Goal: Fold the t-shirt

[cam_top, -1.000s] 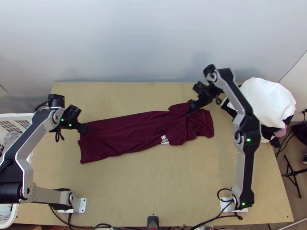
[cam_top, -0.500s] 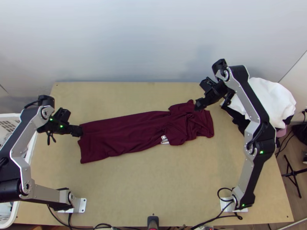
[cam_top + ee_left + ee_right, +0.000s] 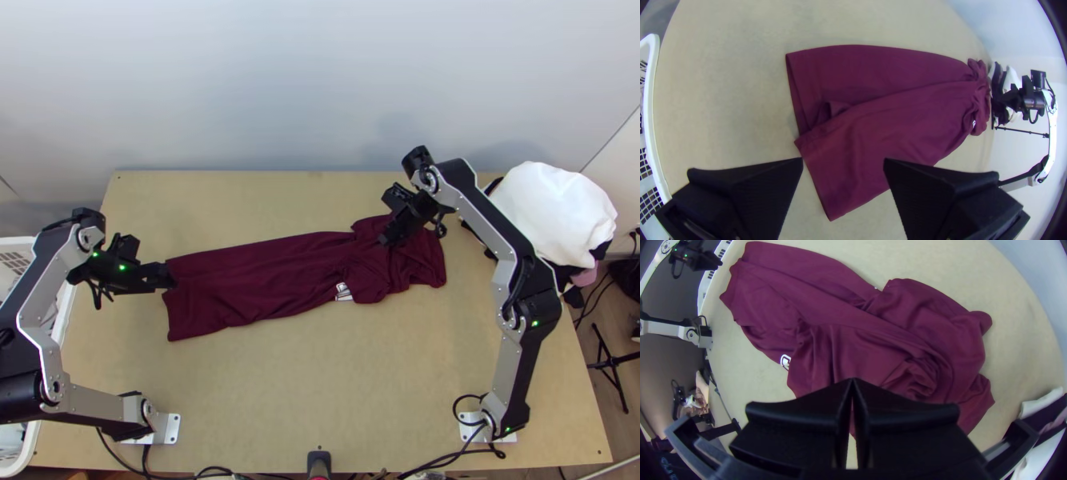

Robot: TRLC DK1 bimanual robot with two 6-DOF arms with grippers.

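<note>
T-shirt lies stretched out, its bunched end towards the table's right edge. Left gripper, fingers apart, might catch one layer of the staggered hem (skewing the fold); right gripper, fingers together, is over the bunching. Room runs along the near edge; clothes pile crowds the right.

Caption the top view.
Maroon fabric t-shirt lying as a long strip across a light wooden table, a silver and black arm at each end.

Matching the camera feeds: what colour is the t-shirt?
The t-shirt is maroon with a small white print, clearest in the right wrist view.
</note>
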